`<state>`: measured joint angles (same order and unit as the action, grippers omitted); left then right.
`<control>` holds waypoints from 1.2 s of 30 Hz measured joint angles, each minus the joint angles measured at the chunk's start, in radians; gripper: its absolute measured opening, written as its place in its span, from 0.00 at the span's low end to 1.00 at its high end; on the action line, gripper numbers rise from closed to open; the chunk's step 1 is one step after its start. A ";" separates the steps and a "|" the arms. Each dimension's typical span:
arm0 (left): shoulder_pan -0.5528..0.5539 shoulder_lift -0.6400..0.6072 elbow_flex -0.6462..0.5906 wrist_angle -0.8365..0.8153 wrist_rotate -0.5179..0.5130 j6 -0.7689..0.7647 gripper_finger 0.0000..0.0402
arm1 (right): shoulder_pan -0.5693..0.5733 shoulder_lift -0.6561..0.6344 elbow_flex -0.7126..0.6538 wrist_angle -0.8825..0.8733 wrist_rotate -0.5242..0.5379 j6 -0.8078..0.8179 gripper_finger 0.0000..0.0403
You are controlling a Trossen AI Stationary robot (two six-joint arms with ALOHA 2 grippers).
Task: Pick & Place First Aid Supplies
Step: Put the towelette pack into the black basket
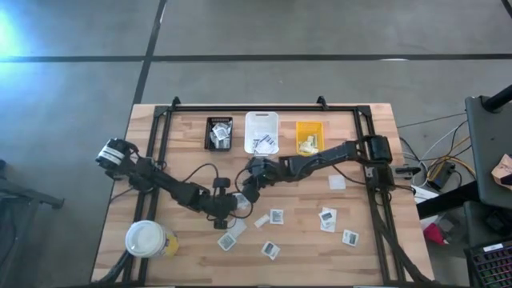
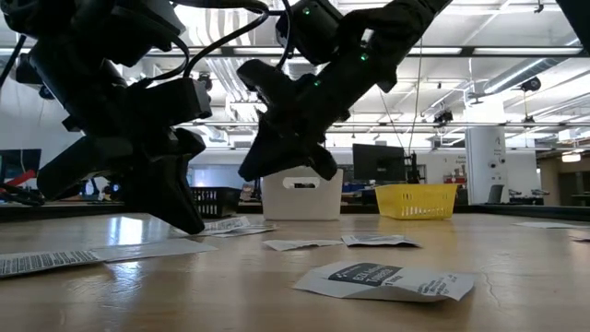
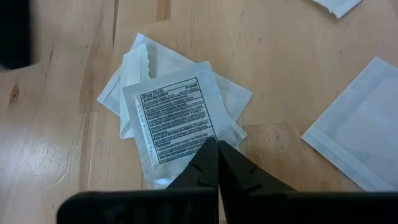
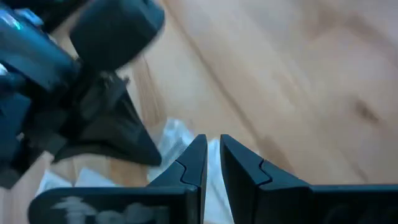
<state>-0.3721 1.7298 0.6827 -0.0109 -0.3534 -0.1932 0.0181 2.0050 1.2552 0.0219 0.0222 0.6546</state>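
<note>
A small pile of first aid supplies (image 3: 180,68) lies flat on the wooden table near its middle. On top is a white square packet with a printed text patch (image 3: 174,118), and a narrow pale strip (image 3: 134,62) pokes out at one side. My left gripper (image 3: 214,144) (image 1: 232,206) is shut, with its tips on that top packet. My right gripper (image 4: 213,140) (image 1: 246,192) hangs just beyond the pile on its far right side. It slants down, its fingers stand a narrow gap apart, and something white shows between them. More packets (image 1: 276,216) lie scattered to the near right. My left gripper sets its shut fingertips (image 3: 208,155) down on the printed packet near one corner (image 3: 202,134). It comes slanting down from the table's left. The packet lies flat on the other packets of the pile.
A black bin (image 1: 219,132), a white bin (image 1: 262,132) and a yellow bin (image 1: 309,136) stand in a row at the far edge. A white-lidded cup (image 1: 148,238) sits at the near left. Loose packets (image 1: 328,218) (image 1: 270,250) (image 2: 387,278) dot the near right. Black frame rails (image 1: 164,136) border the table.
</note>
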 joint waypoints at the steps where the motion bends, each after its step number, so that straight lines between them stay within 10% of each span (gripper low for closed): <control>1: 0.000 0.000 0.000 0.000 0.000 0.000 0.00 | 0.002 0.000 0.000 -0.016 -0.016 0.012 0.11; 8: 0.000 0.000 0.000 0.000 -0.002 0.000 0.00 | 0.013 0.004 -0.002 -0.027 -0.173 0.013 0.11; 26: 0.000 0.000 -0.001 0.066 -0.015 0.065 0.00 | 0.013 0.114 0.039 -0.021 -0.104 0.076 0.31; 36: 0.001 0.000 0.000 0.065 -0.023 0.066 0.00 | 0.013 0.119 0.050 -0.027 -0.236 0.076 0.31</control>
<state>-0.3709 1.7294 0.6823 0.0540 -0.3767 -0.1268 0.0307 2.1242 1.3056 -0.0051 -0.2138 0.7307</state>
